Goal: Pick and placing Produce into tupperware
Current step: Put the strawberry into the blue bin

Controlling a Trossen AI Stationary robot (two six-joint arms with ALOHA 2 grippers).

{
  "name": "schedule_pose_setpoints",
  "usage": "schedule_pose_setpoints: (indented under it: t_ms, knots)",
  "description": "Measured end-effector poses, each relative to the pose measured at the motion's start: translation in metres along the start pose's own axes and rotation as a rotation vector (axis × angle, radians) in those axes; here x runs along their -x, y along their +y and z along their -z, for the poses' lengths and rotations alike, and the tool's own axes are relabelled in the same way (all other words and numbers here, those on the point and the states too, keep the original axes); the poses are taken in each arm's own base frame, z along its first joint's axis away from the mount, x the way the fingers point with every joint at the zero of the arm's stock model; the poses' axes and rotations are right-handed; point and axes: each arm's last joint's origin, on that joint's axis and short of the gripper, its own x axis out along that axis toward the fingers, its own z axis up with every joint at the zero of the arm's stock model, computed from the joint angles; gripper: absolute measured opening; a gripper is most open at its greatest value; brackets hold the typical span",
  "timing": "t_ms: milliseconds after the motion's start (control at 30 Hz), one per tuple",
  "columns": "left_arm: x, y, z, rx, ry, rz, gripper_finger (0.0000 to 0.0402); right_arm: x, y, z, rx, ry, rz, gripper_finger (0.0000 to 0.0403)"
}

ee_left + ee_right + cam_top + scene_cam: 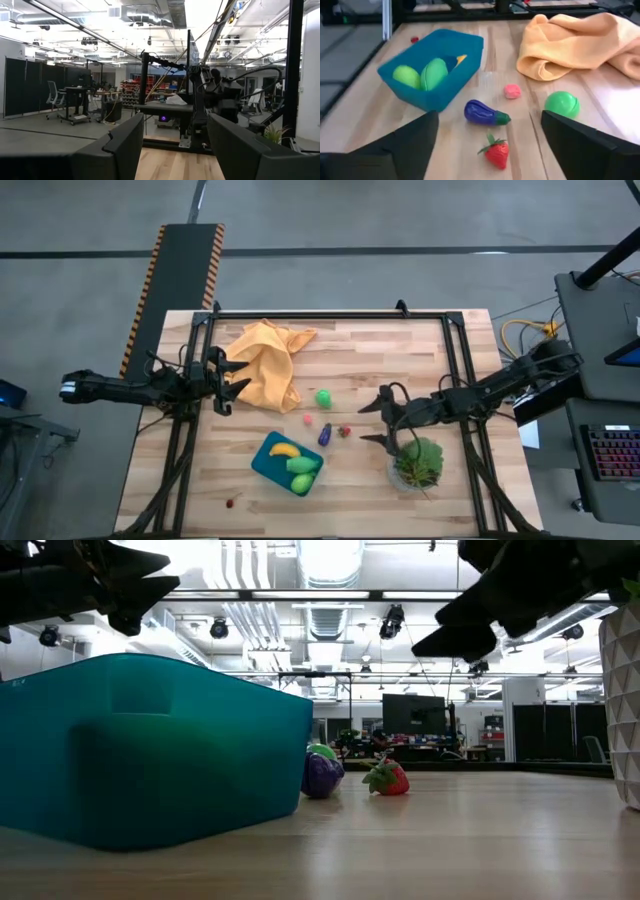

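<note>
- Nearest us in the low view stands the teal tupperware (150, 750), resting on the wooden worktop (370, 350) toward its front edge.
- Inside the tupperware we see a yellow banana (284, 449) and two green ovals (302, 473); the right wrist view shows the ovals lying side by side.
- A small red piece (231, 502) lies on the worktop in front of the tupperware, apart from it.
- Just beyond the tupperware we find the purple eggplant (485, 113) on its side, and near it the red strawberry (497, 151), neither touching the container.
- Our right gripper (374, 421) hangs above the worktop with its fingers (590, 150) spread wide and nothing between them, the strawberry and eggplant lying ahead of it.
- A leafy plant in a white pot (418, 463) stands close beside that gripper.
- Farther back lie a small pink piece (512, 91) and a green ball (562, 104), well apart from the tupperware.
- Beyond them the orange-yellow cloth (267, 363) lies crumpled.
- Our left gripper (235, 375) waits at the left side by the cloth, open and empty.
</note>
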Motion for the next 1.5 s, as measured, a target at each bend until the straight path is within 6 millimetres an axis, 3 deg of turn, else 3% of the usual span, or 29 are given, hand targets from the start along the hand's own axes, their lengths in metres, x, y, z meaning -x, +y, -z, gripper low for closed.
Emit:
schedule_pose_setpoints:
  t_ms: [133, 500, 1500]
  knots:
    - [0.0, 0.0, 0.0, 0.0, 0.002, 0.0, 0.0206, -0.009, 0.003, 0.0, 0.071, 0.021, -0.002, 0.0366]
    - [0.0, 0.0, 0.0, -0.001, 0.004, 0.0, 0.0206, -0.022, 0.006, -0.001, 0.118, 0.051, 0.005, 0.0368]
    - [-0.001, 0.0, 0.002, -0.004, 0.018, -0.004, 0.0206, -0.048, -0.022, 0.033, 0.043, 0.257, 0.12, 0.0368]
